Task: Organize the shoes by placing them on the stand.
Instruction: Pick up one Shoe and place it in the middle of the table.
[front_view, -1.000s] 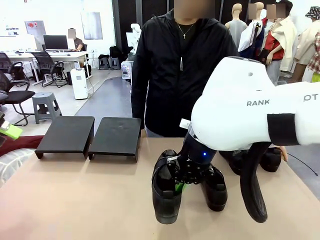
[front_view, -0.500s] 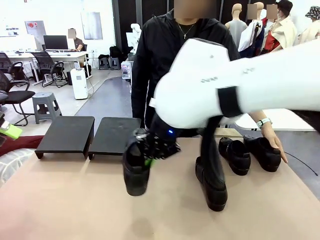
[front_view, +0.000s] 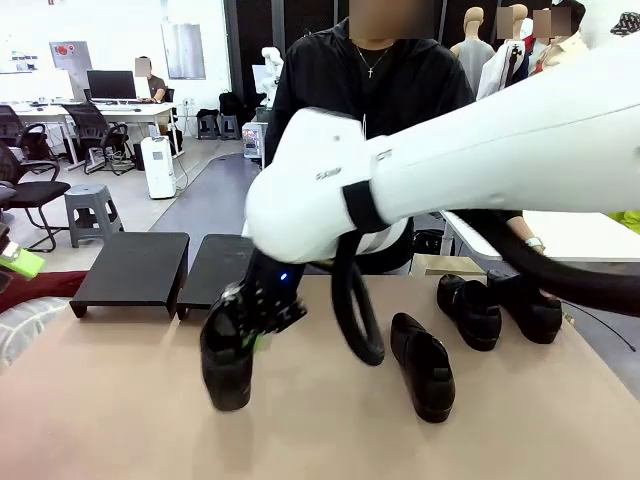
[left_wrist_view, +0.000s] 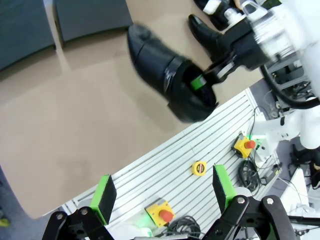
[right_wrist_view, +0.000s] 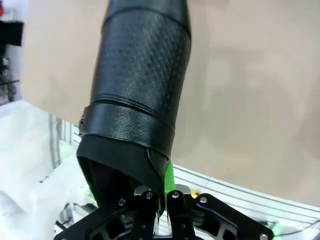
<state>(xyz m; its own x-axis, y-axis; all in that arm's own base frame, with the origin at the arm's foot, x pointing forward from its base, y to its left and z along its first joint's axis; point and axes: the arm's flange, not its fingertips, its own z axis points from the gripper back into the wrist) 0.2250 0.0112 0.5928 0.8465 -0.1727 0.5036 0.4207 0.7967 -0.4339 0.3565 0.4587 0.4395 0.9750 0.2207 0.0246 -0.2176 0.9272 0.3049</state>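
Observation:
My right gripper (front_view: 256, 338) is shut on the heel rim of a black shoe (front_view: 227, 357), which is held roughly level just above the table in front of the stand. In the right wrist view the gripper (right_wrist_view: 161, 196) pinches the shoe's collar (right_wrist_view: 140, 85) with a green pad inside. The stand's two black units (front_view: 133, 266) (front_view: 226, 268) sit at the far left. A second shoe (front_view: 422, 364) lies mid-table, and two shoes (front_view: 470, 310) (front_view: 527, 305) stand far right. My left gripper (left_wrist_view: 162, 192) is open and empty, high above the near table edge, looking down on the held shoe (left_wrist_view: 165, 75).
A person in a black jacket (front_view: 330, 110) stands at the far side, one wrist (front_view: 530, 243) above the right pair of shoes. My right arm's black cable (front_view: 350, 320) loops over the table's middle. Red cloth (front_view: 35, 288) lies off the left edge.
My right arm has swung left across the table, carrying the shoe from the middle to just in front of the stand. The second shoe stays where it lay.

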